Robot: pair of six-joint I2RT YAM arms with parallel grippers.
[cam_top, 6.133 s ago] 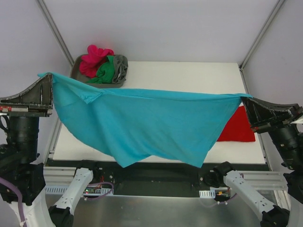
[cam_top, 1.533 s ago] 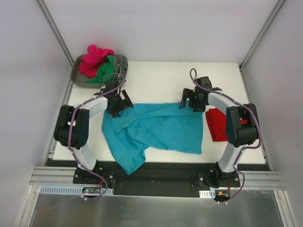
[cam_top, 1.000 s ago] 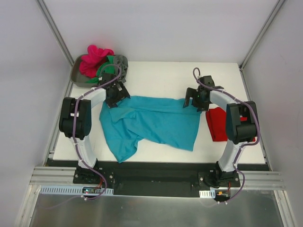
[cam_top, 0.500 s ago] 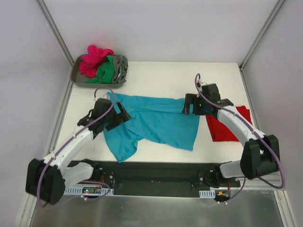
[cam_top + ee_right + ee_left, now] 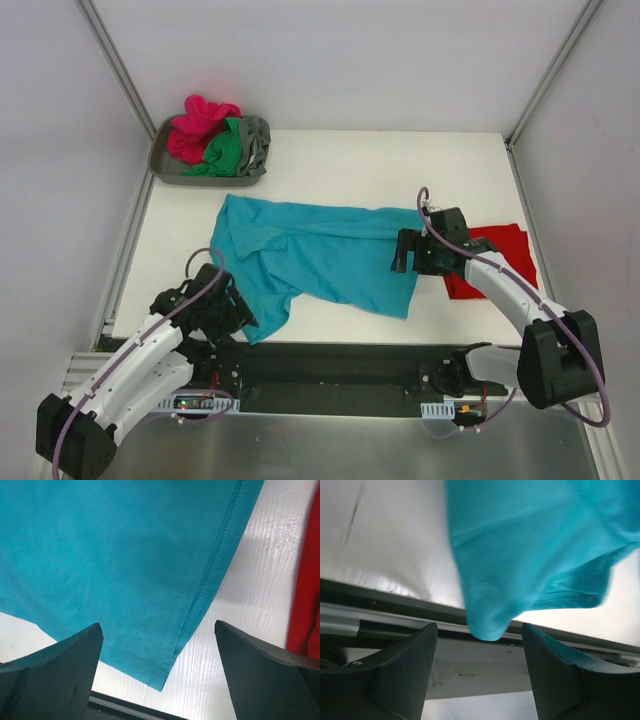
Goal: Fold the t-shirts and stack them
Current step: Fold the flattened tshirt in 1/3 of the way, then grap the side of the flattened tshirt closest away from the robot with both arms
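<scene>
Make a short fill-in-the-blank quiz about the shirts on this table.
The teal cloth t-shirt lies on the white ___. In the top view, the red cloth shirt lies to its ___. The grey plastic tray holds ___ bunched shirts. Left end effector and right end effector are both ___.
Missing: table; right; three; open.

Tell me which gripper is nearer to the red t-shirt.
Right. The right gripper hovers over the right edge of the teal t-shirt, just beside the red t-shirt; the left gripper is at the teal one's near-left corner, far across it.
</scene>
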